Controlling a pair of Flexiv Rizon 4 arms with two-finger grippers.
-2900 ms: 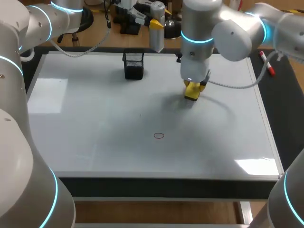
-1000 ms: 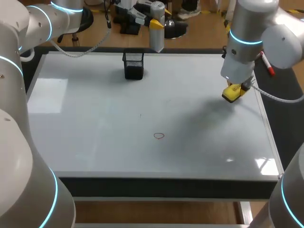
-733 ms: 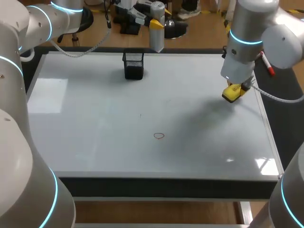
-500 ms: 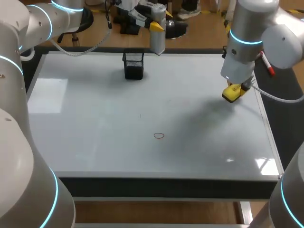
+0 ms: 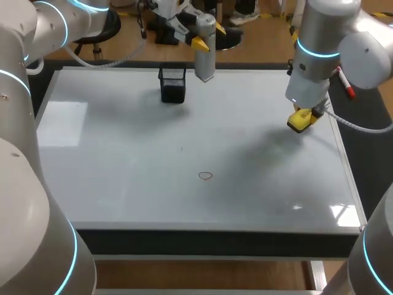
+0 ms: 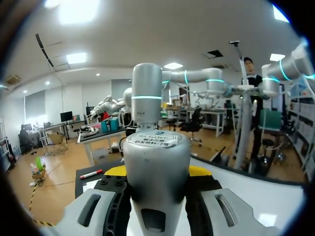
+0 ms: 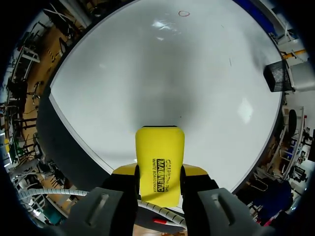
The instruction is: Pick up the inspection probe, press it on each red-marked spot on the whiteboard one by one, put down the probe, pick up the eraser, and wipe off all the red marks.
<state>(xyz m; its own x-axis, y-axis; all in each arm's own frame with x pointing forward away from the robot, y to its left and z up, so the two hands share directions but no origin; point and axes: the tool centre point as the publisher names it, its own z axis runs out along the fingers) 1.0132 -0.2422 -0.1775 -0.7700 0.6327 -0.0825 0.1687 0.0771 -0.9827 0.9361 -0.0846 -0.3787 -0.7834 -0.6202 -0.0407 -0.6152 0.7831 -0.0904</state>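
Left arm: the left gripper (image 6: 156, 173) is pinching the inspection probe (image 6: 156, 147) between both fingers, with the grey cylinder standing upright along them.
Probe position: in the head view it is hanging over the far edge of the whiteboard (image 5: 123, 184), just beside the black mesh holder (image 5: 172, 84) on its right. Its lower end is not touching the board.
Right arm: the right gripper (image 5: 305, 113) is clamping the yellow eraser (image 5: 299, 120) from two sides.
Eraser position: it is hanging close to the board's right edge, in the far half. It is not touching the surface.
Marks: one red mark (image 5: 205, 176), a small ring, is lying near the middle toward the near edge, well apart from both tools. A small dark tick (image 5: 182, 149) is lying between the ring and the holder.
Open room: plain white surface is stretching from the eraser to the ring and across the whole left half.
Edges: a thin pale frame is running round the board. A red marker (image 5: 344, 82) is lying on the dark strip just beyond the right edge, near the right arm.
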